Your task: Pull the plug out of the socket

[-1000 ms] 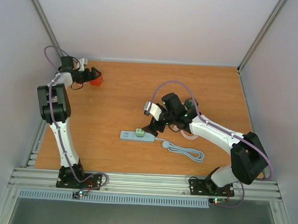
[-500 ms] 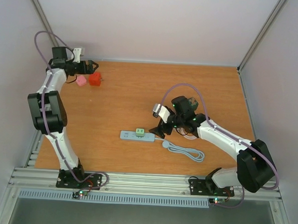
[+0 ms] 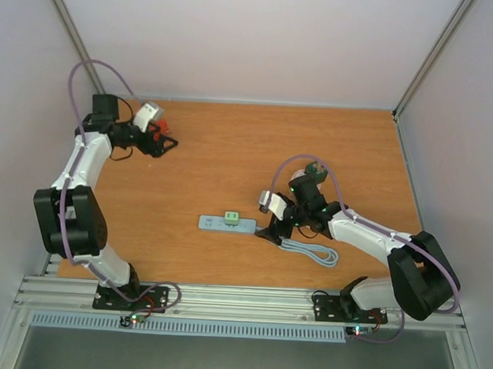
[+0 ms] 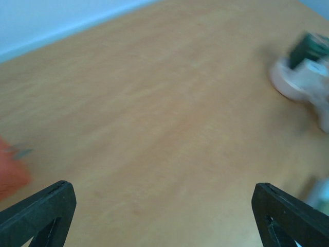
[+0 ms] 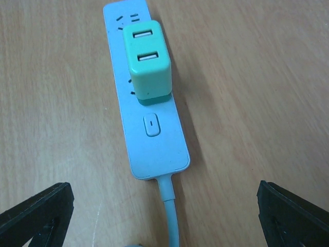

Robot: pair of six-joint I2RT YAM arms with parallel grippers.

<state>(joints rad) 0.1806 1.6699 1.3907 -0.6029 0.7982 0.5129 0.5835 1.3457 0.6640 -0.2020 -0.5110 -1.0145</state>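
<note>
Right end effector (image 5: 164,218) spread wide and empty at one end of the socket strip (image 5: 154,146) on the tabletop (image 5: 257,103), green plug (image 5: 149,62) seated in it; left end effector (image 4: 164,206) likewise spread, well apart.

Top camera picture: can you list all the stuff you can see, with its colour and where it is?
Power strip: one, pale blue-white, lying flat mid-table.
Plug: one, green, two slots on top, stuck in the power strip.
Cable: one, pale grey, looping right from the strip's end.
Red block: one, red, far left of the table, blurry.
Table: one, orange-brown wood.
Left gripper: one, black, open, empty, beside the red block.
Right gripper: one, black, open, empty, above the strip's cable end.
</note>
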